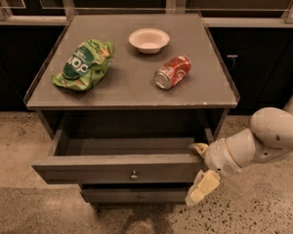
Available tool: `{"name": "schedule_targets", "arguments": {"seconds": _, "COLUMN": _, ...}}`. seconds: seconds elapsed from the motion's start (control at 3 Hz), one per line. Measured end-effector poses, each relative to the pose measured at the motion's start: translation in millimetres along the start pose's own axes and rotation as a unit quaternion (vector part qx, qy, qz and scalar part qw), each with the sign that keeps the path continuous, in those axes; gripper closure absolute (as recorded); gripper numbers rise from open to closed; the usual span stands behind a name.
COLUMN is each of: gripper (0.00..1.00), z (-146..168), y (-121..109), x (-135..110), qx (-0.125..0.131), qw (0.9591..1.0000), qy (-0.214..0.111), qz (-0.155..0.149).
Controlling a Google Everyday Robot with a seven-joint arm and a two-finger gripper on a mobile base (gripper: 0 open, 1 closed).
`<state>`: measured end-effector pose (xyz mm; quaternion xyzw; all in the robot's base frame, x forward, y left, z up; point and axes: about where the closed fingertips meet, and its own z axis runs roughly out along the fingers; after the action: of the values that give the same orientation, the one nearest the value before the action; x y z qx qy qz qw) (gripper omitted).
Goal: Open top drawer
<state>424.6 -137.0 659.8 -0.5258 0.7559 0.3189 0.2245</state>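
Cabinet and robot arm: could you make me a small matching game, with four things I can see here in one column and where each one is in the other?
Things:
1. green chip bag
2. white bowl
3. red soda can
4. gripper

Places:
A. at the right end of the open top drawer
B. on the left side of the cabinet top
C. at the back of the cabinet top, near the middle
D. lying on its side, right of centre on the cabinet top

Pairs: 1-B, 2-C, 3-D, 4-A
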Motion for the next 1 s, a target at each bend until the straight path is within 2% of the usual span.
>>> {"name": "schedule_targets", "arguments": {"seconds": 0.33, "gripper": 0.00, "z": -14.4, "y": 28.7, "x": 5.3, "qx": -0.010, "qw": 0.9991, "qy": -0.005, "qz": 0.040}}
{"name": "schedule_targets", "arguments": {"seconds": 0.67, "gripper": 0.00, "z": -15.5, "y": 31.4, "x": 6.0, "qx": -0.011, "qw": 0.9990, "qy": -0.005, "qz": 0.043}}
{"name": "schedule_targets", "arguments": {"seconds": 1.0, "gripper": 0.00, "z": -30.0, "y": 70.5, "x": 25.4, "qx": -0.014, "qw": 0.9955, "qy": 0.000, "qz": 0.093}}
